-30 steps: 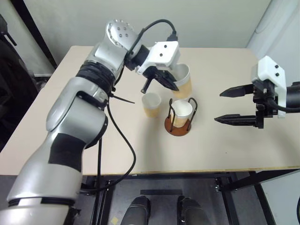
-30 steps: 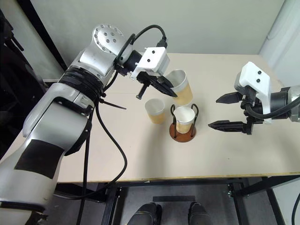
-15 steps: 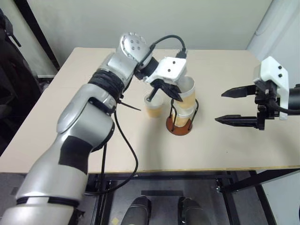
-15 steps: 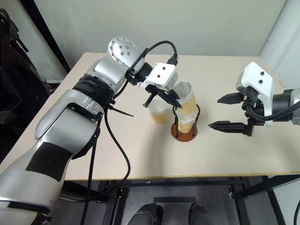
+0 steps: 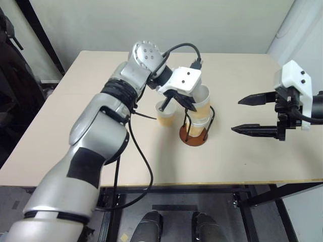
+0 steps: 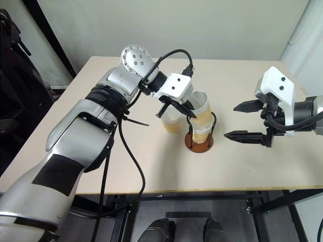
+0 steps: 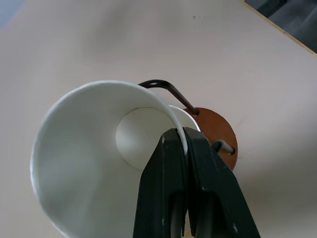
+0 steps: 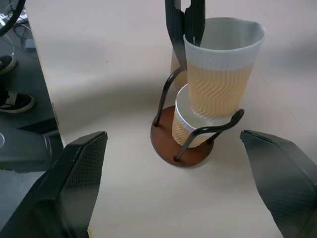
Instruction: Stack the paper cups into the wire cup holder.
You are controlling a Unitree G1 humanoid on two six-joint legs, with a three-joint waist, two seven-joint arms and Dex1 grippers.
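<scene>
Head views: the left claw [image 6: 187,109] is pinching the rim of a tapered paper cup with a white rim and tan-yellow ribbed lower wall [image 6: 201,110], holding it tilted with its bottom sitting in the mouth of a second, alike paper cup [image 6: 201,134]. That second cup is standing inside the wire cup holder, a round reddish-brown disc base with two thin dark wire loops [image 6: 198,144], near the middle of the pale beige surface [image 6: 151,166]. A third alike paper cup [image 6: 171,121] is standing on the surface just beside the holder, on the left arm's side. The right claw [image 6: 243,121] is hanging well apart from the holder with its fingers spread wide, gripping nothing. Left wrist view: two black fingers [image 7: 198,183] are pressing together over the white rim of the held cup [image 7: 79,148], one inside and one outside. Right wrist view: the held cup [image 8: 222,79] is leaning between the wire loops [image 8: 208,130], nested partway into the lower cup [image 8: 184,124].
</scene>
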